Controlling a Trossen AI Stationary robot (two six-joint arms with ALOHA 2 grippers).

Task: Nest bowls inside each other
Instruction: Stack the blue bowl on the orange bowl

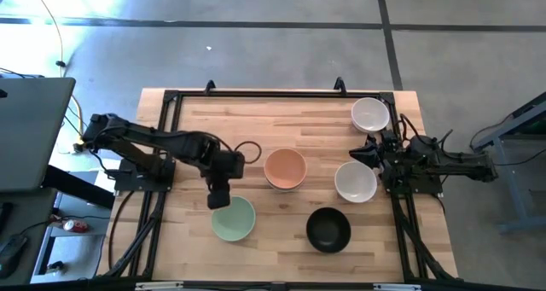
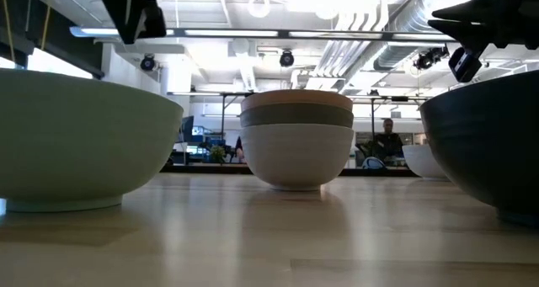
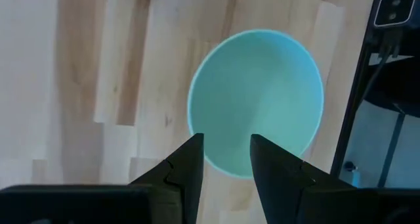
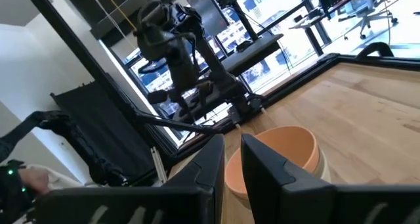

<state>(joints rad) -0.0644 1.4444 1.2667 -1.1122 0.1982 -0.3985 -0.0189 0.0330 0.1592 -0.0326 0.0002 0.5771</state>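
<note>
The left gripper [image 1: 220, 199] is hovering over the mint bowl's [image 1: 233, 218] near rim, fingers parted and holding nothing. The step in hand looks like picking up this bowl; next it needs to drop one finger inside the rim, close, and carry it to the stack [image 1: 285, 168] just beside, where peach is sitting in olive in white. The right gripper [image 1: 365, 152], nearly closed and empty, is waiting farther off. Loose bowls: one mint, one black [image 1: 328, 229], two white [image 1: 355, 182].

You see a mint bowl [image 1: 233, 219], peach-orange bowl [image 1: 285, 168], black bowl [image 1: 328, 229], two white bowls [image 1: 356, 182], pale striped wood desk [image 1: 290, 120].
</note>
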